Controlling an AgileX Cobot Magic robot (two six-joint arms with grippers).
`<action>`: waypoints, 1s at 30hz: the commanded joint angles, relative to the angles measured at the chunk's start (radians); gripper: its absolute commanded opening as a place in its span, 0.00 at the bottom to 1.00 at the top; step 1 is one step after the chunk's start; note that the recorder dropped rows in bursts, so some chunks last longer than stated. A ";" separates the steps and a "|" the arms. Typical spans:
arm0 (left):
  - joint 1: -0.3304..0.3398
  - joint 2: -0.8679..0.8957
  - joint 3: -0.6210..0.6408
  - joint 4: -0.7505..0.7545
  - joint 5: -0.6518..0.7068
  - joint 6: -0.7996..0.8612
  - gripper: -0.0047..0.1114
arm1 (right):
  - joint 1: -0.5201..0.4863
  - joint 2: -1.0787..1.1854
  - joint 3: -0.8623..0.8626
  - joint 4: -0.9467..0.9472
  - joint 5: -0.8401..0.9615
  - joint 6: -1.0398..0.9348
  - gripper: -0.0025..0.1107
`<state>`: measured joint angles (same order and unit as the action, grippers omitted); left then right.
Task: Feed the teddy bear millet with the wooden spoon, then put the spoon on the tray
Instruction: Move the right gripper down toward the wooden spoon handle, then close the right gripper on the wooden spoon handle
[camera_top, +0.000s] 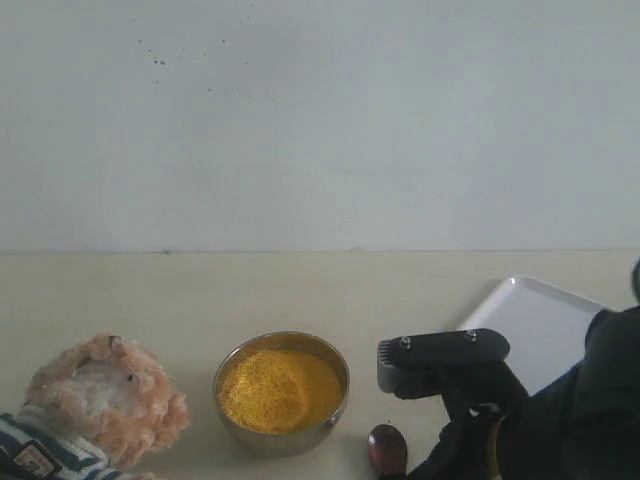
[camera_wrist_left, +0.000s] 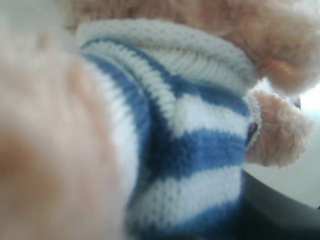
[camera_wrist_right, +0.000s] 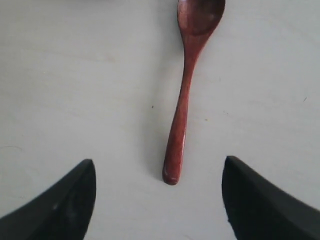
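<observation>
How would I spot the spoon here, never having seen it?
Start at the steel bowl of yellow millet on the pale table. Right of it, lying flat, is the wooden spoon. Alone there, it is dark reddish-brown, with a slim handle.

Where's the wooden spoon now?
The wooden spoon lies on the table right of the steel bowl, at the exterior view's bottom edge, untouched under the open right gripper.

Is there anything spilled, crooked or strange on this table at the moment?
Nothing is spilled: the millet sits inside its steel bowl. The teddy bear leans sideways rather than sitting upright. The wooden spoon lies on the table beside the bowl, not on the tray. A few dark specks mark the wall.
</observation>
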<state>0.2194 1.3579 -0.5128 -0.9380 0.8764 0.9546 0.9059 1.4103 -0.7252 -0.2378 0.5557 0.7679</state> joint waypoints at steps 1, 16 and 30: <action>0.004 -0.008 0.003 -0.015 0.004 0.006 0.09 | 0.001 0.064 0.015 -0.009 0.001 -0.002 0.62; 0.004 -0.008 0.003 -0.015 0.010 0.006 0.09 | 0.013 0.206 0.015 0.003 -0.110 0.022 0.58; 0.004 -0.008 0.003 -0.015 0.002 0.006 0.09 | 0.011 0.293 0.015 -0.097 -0.165 0.123 0.58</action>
<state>0.2194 1.3579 -0.5128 -0.9380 0.8747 0.9546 0.9172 1.6934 -0.7132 -0.3068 0.3998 0.8846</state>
